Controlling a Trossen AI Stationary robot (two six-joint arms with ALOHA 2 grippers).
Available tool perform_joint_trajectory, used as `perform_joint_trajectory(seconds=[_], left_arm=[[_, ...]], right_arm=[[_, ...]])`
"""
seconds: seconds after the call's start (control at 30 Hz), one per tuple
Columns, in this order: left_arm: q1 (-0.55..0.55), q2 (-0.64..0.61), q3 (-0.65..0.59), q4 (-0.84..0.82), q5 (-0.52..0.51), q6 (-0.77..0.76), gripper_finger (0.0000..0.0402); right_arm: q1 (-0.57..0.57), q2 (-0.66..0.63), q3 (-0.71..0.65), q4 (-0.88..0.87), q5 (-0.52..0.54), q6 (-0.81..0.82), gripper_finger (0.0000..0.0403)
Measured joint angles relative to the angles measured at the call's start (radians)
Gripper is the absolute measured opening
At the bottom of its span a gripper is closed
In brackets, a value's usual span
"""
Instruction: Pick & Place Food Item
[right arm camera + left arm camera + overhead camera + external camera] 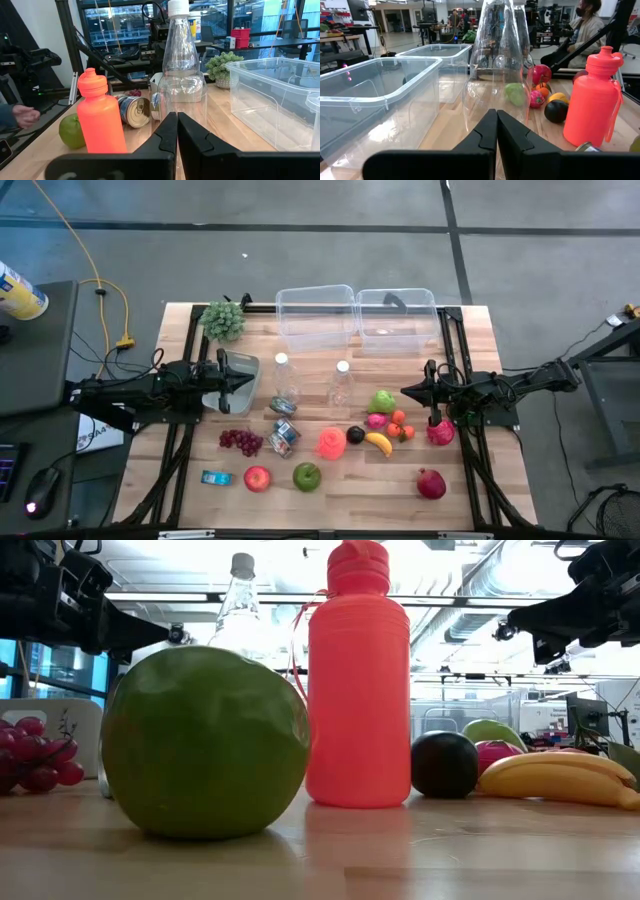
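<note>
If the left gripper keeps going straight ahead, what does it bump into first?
Probably the clear bottle right ahead of the shut left gripper; the gap between them is hard to judge.

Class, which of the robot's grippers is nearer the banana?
Right. The right gripper hangs just up-table of the banana, by the fruit cluster. The left gripper sits across the table, beyond both clear bottles.

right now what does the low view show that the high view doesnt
Only the low view shows the room's ceiling pipes and lab background behind the table. Only the high view shows both clear bins, the pomegranate, the red apple and the floor. Both share the green apple, pink bottle, banana and grapes.
</note>
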Motion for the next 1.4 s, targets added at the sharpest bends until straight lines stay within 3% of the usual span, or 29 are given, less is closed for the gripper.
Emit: perform_joint_trajectory(seconds=[0.8, 1.0, 1.17, 1.4], left_arm=[[0.000, 0.000, 0.000, 0.019, 0.000, -0.061, 0.0002], [0.001, 0.000, 0.000, 0.139, -0.013, -0.066, 0.0002], [-0.001, 0.001, 0.000, 0.186, -0.004, -0.205, 0.0002], [-0.001, 0.000, 0.000, 0.234, -0.004, -0.208, 0.0002]], right_arm=[[0.000, 0.000, 0.000, 0.000, 0.000, 0.000, 0.0001], [0.000, 0.000, 0.000, 0.000, 0.000, 0.000, 0.0001], [0.000, 0.000, 0.000, -0.001, 0.000, 0.000, 0.0001], [0.000, 0.000, 0.000, 0.000, -0.006, 0.037, 0.0001]])
